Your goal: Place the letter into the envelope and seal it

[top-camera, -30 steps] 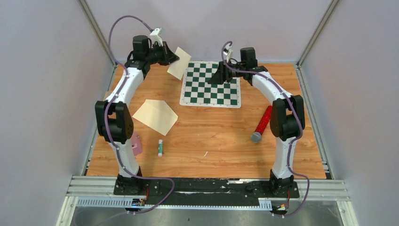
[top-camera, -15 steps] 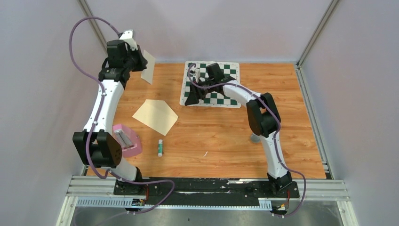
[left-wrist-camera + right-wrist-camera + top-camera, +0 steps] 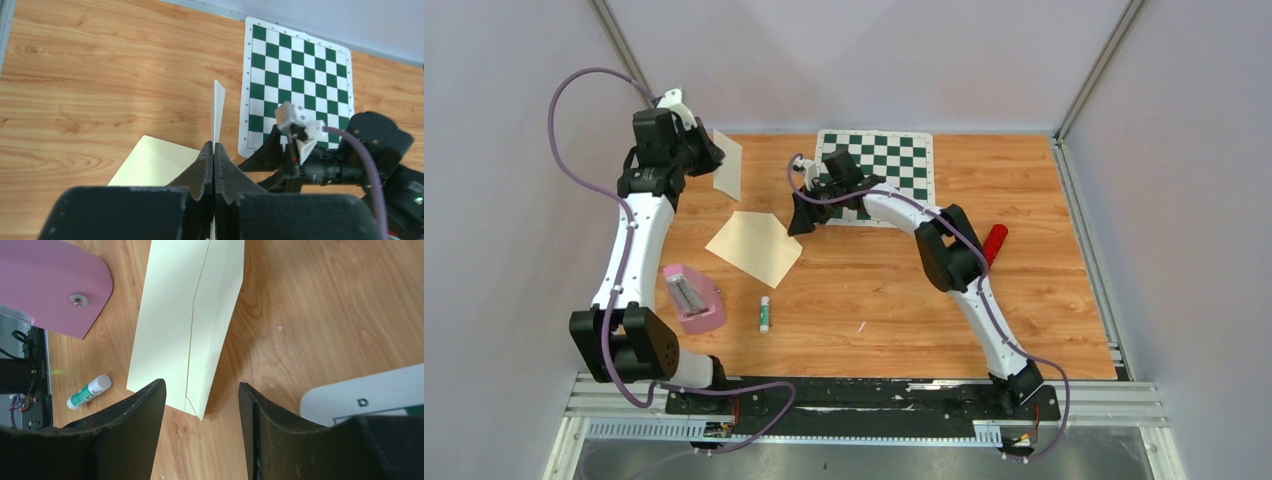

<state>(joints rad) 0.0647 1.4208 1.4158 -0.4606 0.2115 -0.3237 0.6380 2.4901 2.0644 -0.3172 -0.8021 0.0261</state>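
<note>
My left gripper (image 3: 702,152) is shut on the off-white letter (image 3: 728,165) and holds it in the air at the far left of the table. In the left wrist view the letter (image 3: 218,112) shows edge-on between the closed fingers. The cream envelope (image 3: 756,246) lies flat on the wood, left of centre, its flap open. My right gripper (image 3: 798,222) is open and empty, low over the table just right of the envelope's far corner. In the right wrist view the envelope (image 3: 185,325) lies just ahead of the open fingers.
The chessboard (image 3: 879,165) lies at the back centre under the right arm. A pink tape dispenser (image 3: 692,297) and a green-and-white glue stick (image 3: 765,313) lie near the left front. A red tube (image 3: 994,243) lies right of the right arm.
The left arm has swung left with the letter, away from the chessboard. The right arm has moved left off the chessboard and down to the envelope's corner.
</note>
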